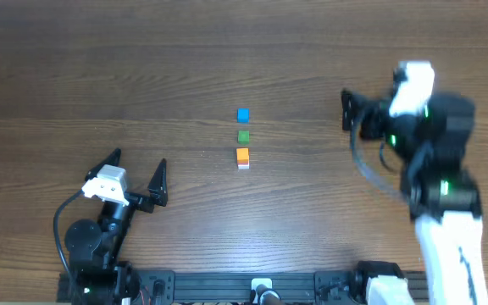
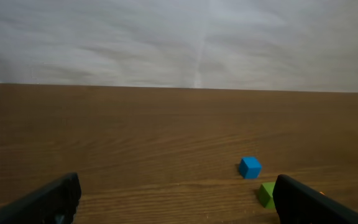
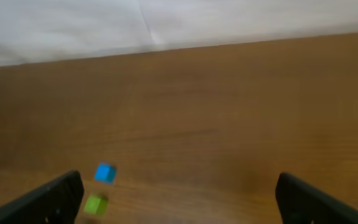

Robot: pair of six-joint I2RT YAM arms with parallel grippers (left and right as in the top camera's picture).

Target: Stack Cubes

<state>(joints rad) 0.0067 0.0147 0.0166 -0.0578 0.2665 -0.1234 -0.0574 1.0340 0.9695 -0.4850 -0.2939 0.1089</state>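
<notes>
Four small cubes lie in a short line at the table's middle: a blue cube [image 1: 242, 115] farthest from the arm bases, a green cube [image 1: 243, 135] in front of it, then an orange cube [image 1: 242, 154] resting on a white cube [image 1: 243, 164]. My left gripper [image 1: 138, 161] stands open, well to the left of the line, with nothing between its fingers. In its wrist view [image 2: 178, 186] the blue cube [image 2: 250, 167] and green cube [image 2: 266, 194] lie ahead. My right gripper [image 1: 346, 111] is open and lifted, off to the right of the cubes. Its wrist view [image 3: 179, 183] shows the blue cube [image 3: 105, 173] and green cube [image 3: 96, 204].
The wooden table [image 1: 100, 76] is bare around the cubes, with wide free room on every side. A pale wall [image 2: 179, 37] rises behind the table's far edge. The arm bases and a black rail [image 1: 252, 284] run along the near edge.
</notes>
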